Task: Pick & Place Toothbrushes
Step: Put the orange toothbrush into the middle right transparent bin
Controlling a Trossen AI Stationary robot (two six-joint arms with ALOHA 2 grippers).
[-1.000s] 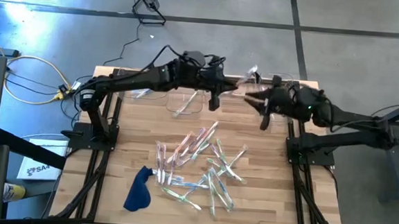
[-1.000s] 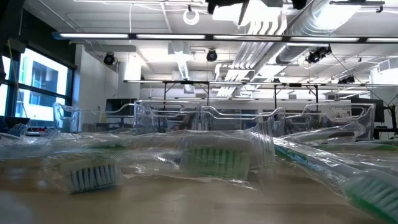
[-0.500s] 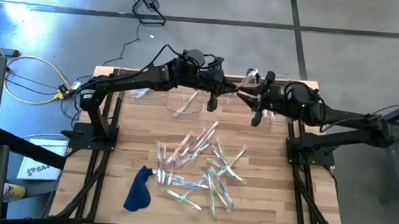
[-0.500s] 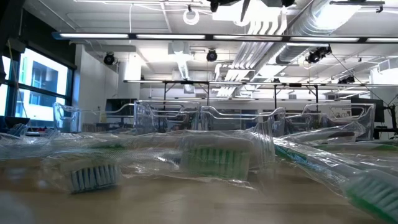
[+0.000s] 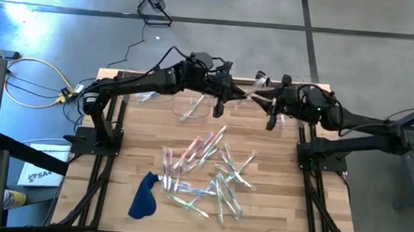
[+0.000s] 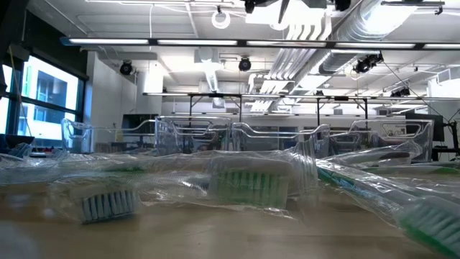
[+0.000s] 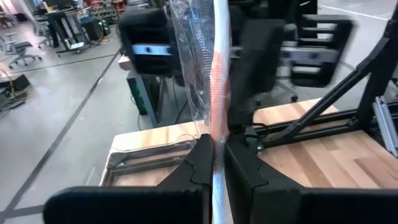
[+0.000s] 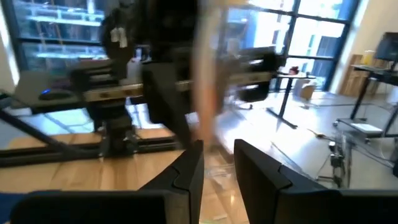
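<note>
- Your left gripper (image 7: 214,163) pinches a wrapped toothbrush (image 7: 216,74) by its handle, upright between the jaws.
- Right gripper (image 8: 217,163) is part-open at its far end; whether it grips, I cannot tell.
- The wrapper looks slippery and light: grip the stiff handle.

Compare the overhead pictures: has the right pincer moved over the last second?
Yes. The right pincer swung toward the left pincer, then eased slightly back, judged against the table's far edge.

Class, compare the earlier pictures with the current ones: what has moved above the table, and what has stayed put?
The right gripper moved toward the left gripper, then eased back slightly. The left gripper stayed clamped on a wrapped toothbrush. The toothbrush pile and blue cloth did not move.
</note>
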